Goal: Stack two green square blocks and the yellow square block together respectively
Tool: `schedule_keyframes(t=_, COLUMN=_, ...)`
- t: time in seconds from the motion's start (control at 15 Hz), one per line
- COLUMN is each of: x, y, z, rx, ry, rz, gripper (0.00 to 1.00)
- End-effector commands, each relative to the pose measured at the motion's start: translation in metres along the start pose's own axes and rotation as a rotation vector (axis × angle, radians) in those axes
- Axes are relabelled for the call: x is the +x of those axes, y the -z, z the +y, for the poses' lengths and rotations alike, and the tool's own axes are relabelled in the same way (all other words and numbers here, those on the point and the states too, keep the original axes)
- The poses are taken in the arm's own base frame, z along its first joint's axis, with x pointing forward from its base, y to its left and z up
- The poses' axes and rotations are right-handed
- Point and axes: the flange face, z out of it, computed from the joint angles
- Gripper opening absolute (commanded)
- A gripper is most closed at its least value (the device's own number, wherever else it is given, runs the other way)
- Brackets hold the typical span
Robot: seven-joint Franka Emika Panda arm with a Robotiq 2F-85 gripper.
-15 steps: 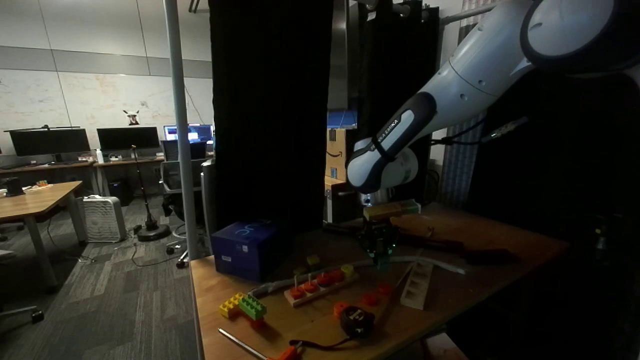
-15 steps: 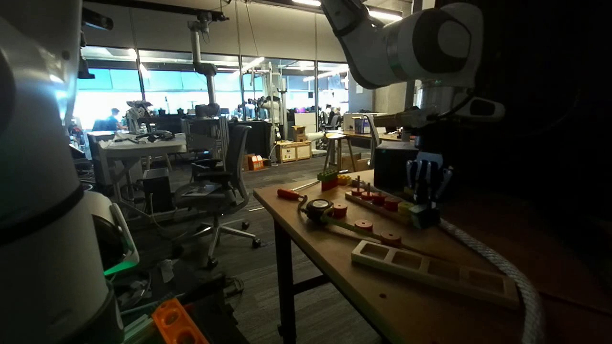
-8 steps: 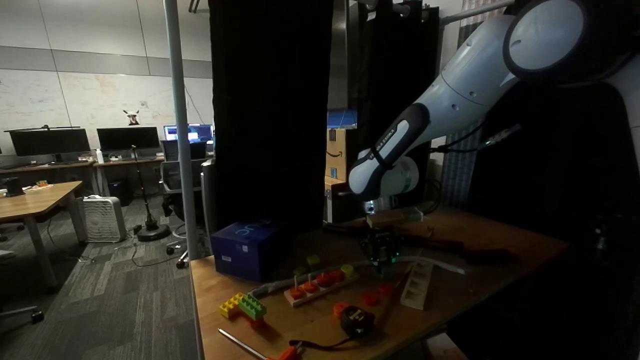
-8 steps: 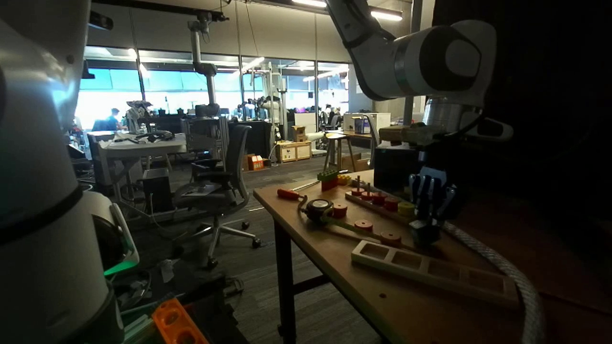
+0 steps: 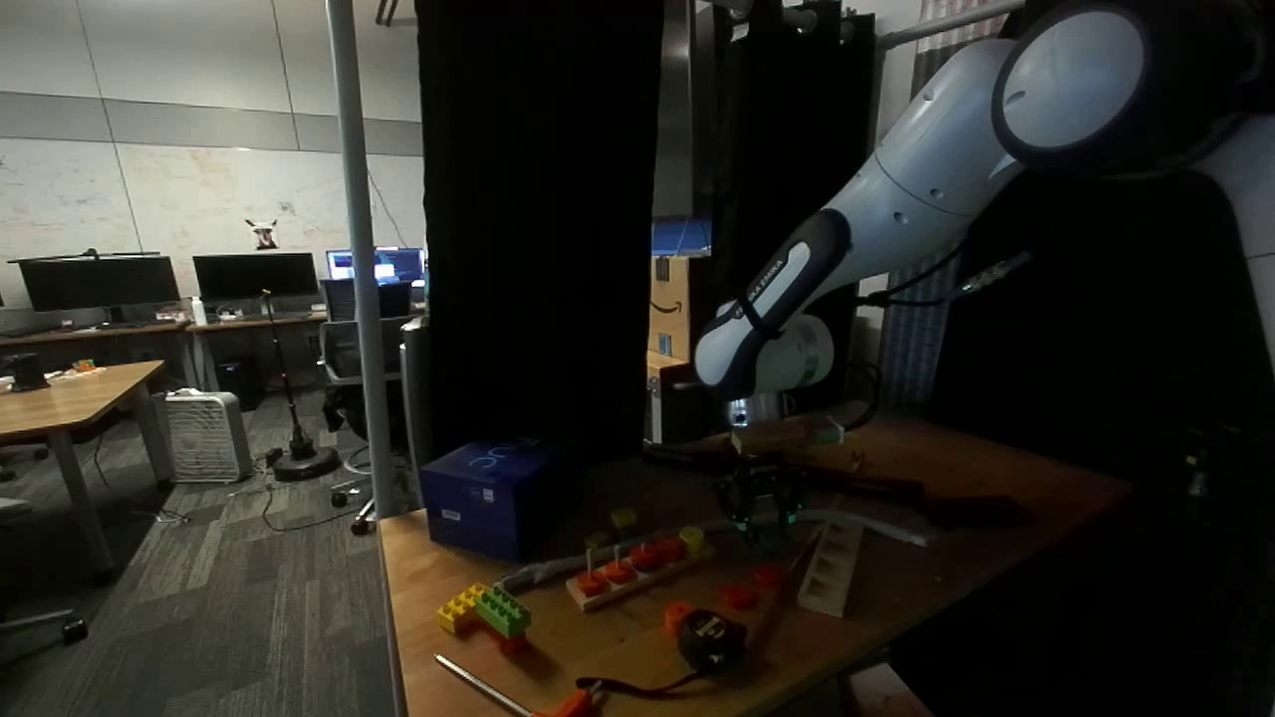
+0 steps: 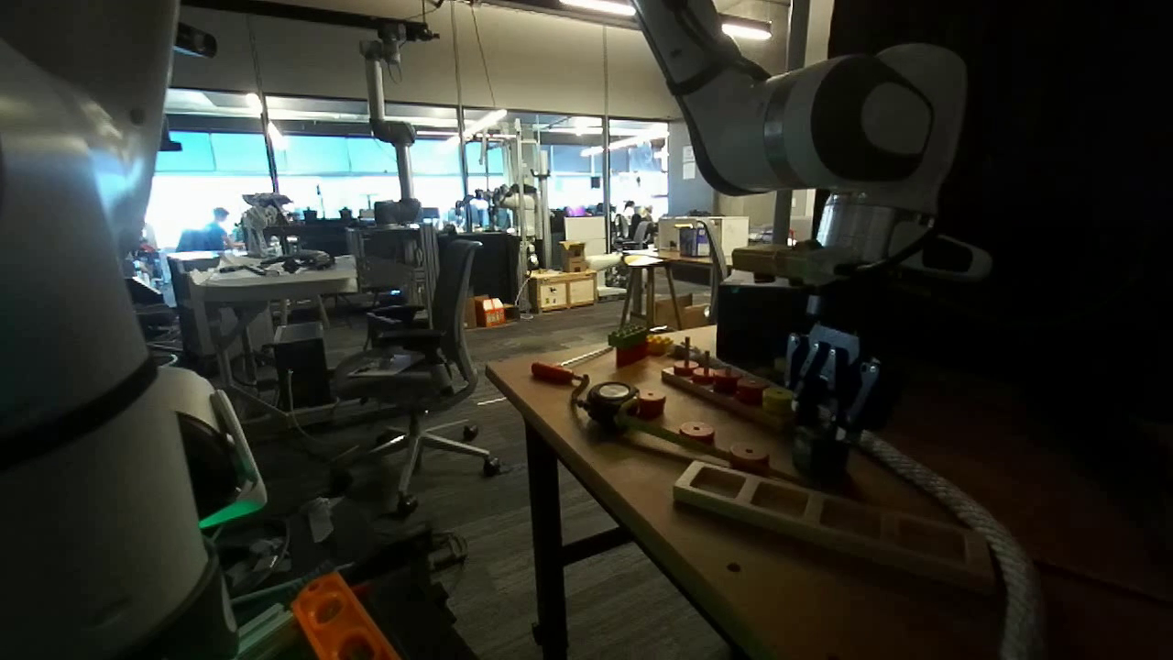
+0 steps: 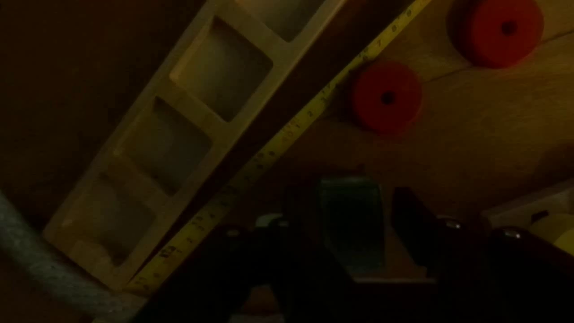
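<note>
A dark green block [image 7: 352,224] stands between my fingers, dim in the wrist view. It also shows in both exterior views [image 5: 767,548] [image 6: 820,456], low at the table and seemingly resting on it. My gripper [image 7: 352,194] is open around it: a gap shows between the block and the right finger, and the left finger is close beside it. The gripper also shows in both exterior views [image 5: 765,523] [image 6: 832,423]. A yellow block [image 5: 624,518] lies behind the rope, with a dimmer yellowish block [image 5: 598,539] near it. I cannot tell whether a second green block is under the first.
A wooden tray with square pockets [image 7: 197,103], a tape measure blade [image 7: 309,112] and red discs [image 7: 388,97] lie close by. A peg board with rings [image 5: 637,578], a rope [image 6: 971,513], a tape measure [image 5: 711,640], toy bricks [image 5: 503,610] and a blue box [image 5: 488,498] are on the table.
My gripper has moved down and slightly right in both exterior views, lowering the dark green block to the table. The fingers have spread apart.
</note>
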Motion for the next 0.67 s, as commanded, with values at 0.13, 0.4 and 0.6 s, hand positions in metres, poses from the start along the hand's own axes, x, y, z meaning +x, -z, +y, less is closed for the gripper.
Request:
schedule_keyframes(t=0.13, x=0.009, y=0.0, z=0.0, rx=0.023, ry=-0.009, rz=-0.029, gripper=1.0)
schedule_keyframes(t=0.4, x=-0.001, y=0.021, z=-0.017, rx=0.01, ry=0.015, rz=0.011, gripper=1.0)
schedule_keyframes(t=0.6, x=-0.015, y=0.045, z=-0.042, rx=0.002, ry=0.062, rz=0.062, gripper=1.0)
